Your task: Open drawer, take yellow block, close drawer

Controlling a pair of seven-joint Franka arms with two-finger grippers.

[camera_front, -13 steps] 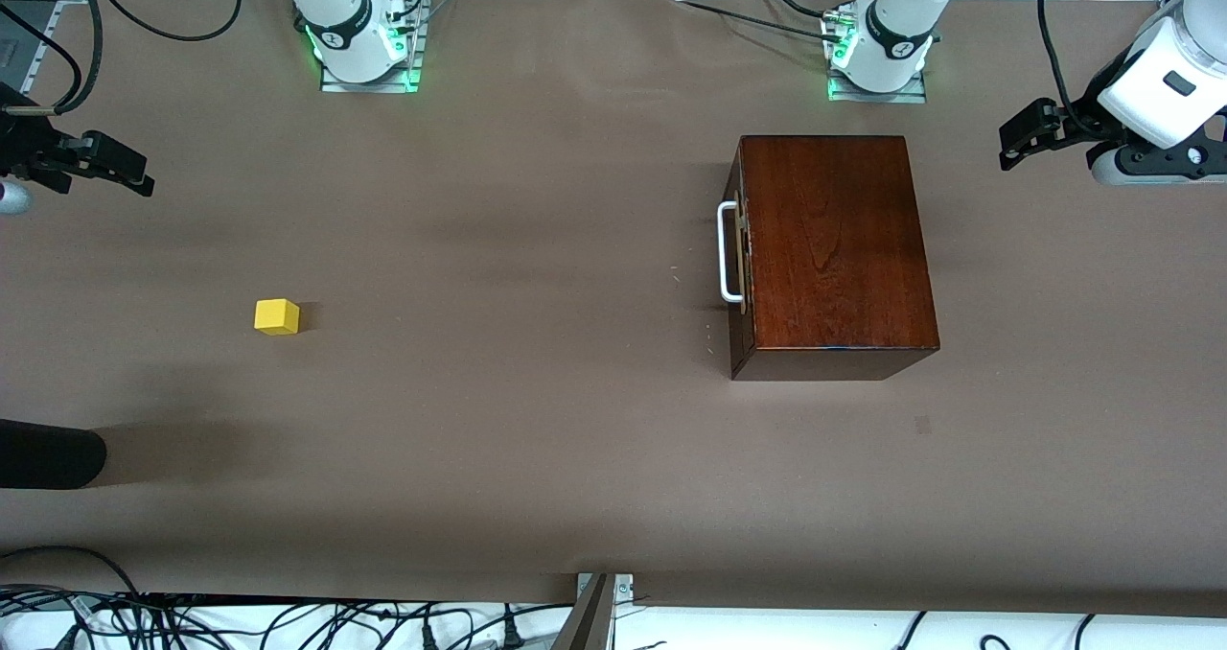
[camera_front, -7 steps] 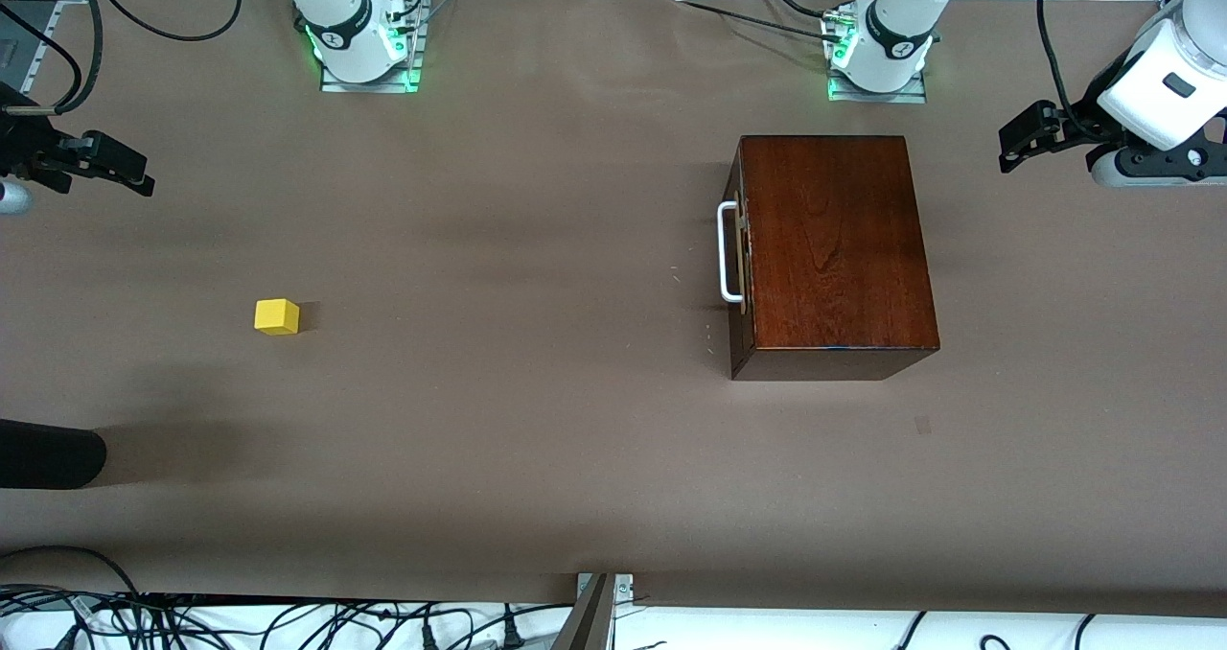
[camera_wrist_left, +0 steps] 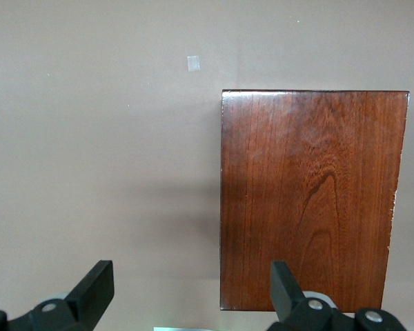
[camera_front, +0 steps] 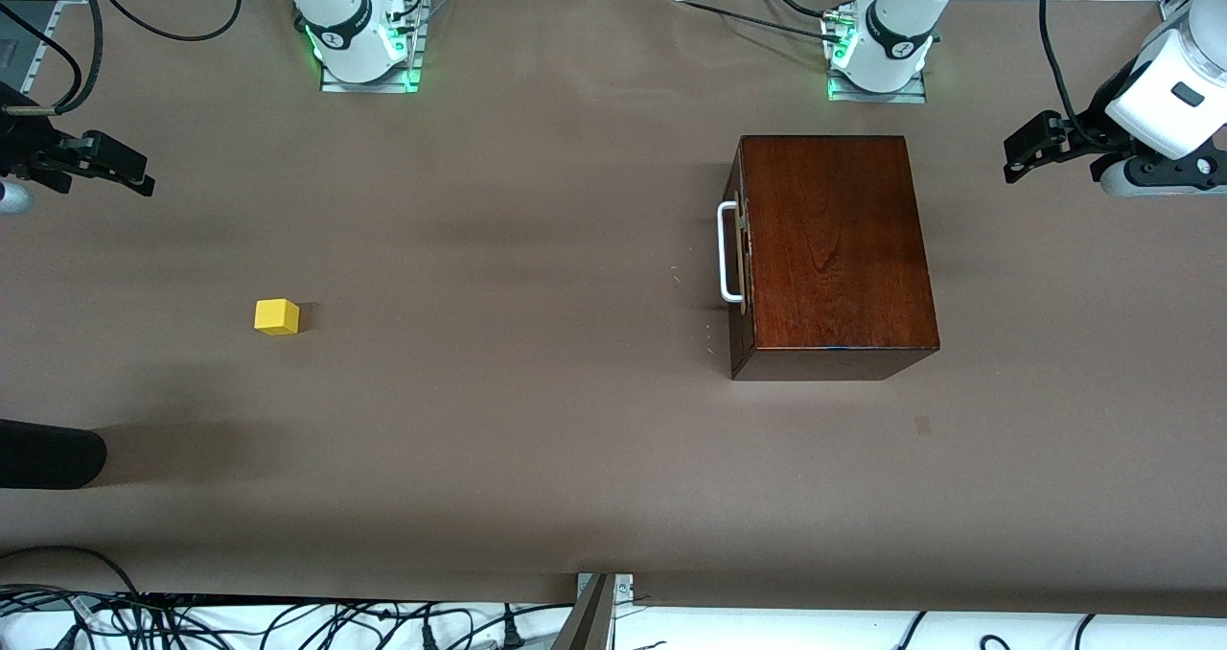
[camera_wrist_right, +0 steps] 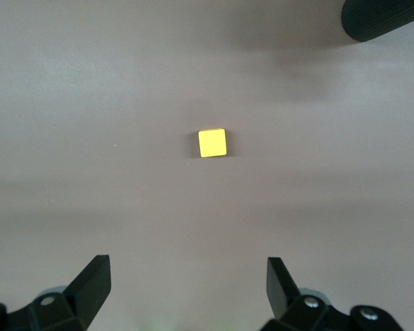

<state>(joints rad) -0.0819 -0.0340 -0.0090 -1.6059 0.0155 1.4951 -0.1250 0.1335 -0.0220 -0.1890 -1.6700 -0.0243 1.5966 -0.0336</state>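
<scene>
Front view, clock bearings taken from the desk's (camera_front: 537, 420) centre.

- Small yellow cube block (camera_front: 277, 316): about 9 o'clock, bare on the desk toward my right arm's end, well apart from the box. Same spot as a second ago.
- Dark brown wooden drawer box (camera_front: 834, 247): about 2 o'clock. Its front sits flush and its white bar handle (camera_front: 729, 252) faces the cube (drawer reads shut).
- My left end effector (camera_front: 1016, 156): up in the air off the box's 3 o'clock side, fingers spread, holding nothing. It has edged slightly outward over the last second.
- My right end effector (camera_front: 142, 175): around 10 o'clock, fingers apart, empty, barely moved.

Judgement: block out and drawer closed fits a finished job or a block set out beforehand. The drift away from the handle leans toward parking.
</scene>
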